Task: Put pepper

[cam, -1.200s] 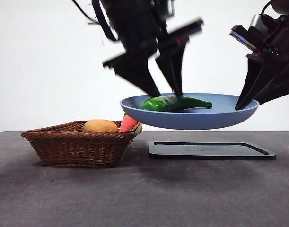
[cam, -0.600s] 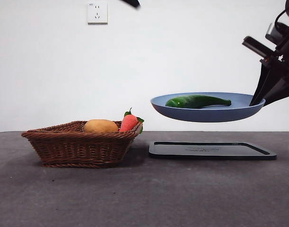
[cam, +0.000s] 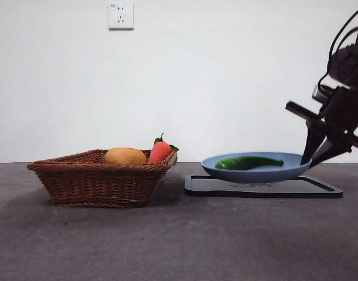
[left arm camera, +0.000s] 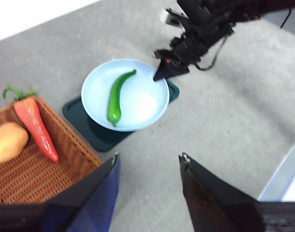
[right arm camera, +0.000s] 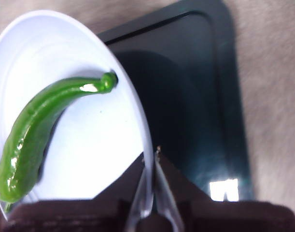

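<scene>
right claw grips one plate bearing one pepper

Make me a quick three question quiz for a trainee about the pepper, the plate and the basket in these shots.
1. True or false: the pepper lies in the basket.
2. Which gripper holds the plate by its rim: A left, B right?
3. Fill in: below the plate lies a black ____.

Key: 1 false, it lies on the plate. 2 B; the left gripper is open, away from the plate. 3 tray.
</scene>
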You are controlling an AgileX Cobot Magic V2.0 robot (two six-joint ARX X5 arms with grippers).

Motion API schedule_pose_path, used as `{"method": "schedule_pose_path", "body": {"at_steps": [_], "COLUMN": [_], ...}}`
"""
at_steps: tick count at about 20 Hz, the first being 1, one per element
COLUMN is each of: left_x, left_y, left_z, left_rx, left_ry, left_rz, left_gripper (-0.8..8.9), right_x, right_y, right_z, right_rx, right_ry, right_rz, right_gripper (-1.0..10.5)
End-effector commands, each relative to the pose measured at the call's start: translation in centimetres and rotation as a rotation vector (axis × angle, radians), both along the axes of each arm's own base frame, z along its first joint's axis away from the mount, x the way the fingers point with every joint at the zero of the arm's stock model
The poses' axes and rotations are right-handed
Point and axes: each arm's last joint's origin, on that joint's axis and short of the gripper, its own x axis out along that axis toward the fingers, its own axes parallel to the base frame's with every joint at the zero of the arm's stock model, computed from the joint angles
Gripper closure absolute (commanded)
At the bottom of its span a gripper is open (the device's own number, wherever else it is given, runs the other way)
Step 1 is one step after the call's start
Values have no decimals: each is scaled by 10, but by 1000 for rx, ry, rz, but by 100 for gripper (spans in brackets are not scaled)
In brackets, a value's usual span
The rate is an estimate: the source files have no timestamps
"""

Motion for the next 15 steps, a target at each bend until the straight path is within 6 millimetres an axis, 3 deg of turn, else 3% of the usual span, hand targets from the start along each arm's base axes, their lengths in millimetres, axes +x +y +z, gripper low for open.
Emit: {"method": "schedule_pose_path", "body": {"at_steps": [1,9,15], "left_x": [-1,-1,0], "left_y": [-2,-2,-2], "left_z": [4,4,4], "left_rx": [-5,-10,-6], "left_ry": [-17,-16,-21], "left_rz": [-11,-9,1], "left_gripper": [591,591,591], "right_x": [10,14,14], "right_y": [-2,-3,-4], "right_z": [-7,-25,-20], "right_rx": [8,-10,-10], "right_ry": [-17,4,-11], "right_rz": [-8,23,22], "right_gripper": [941,933,757]}}
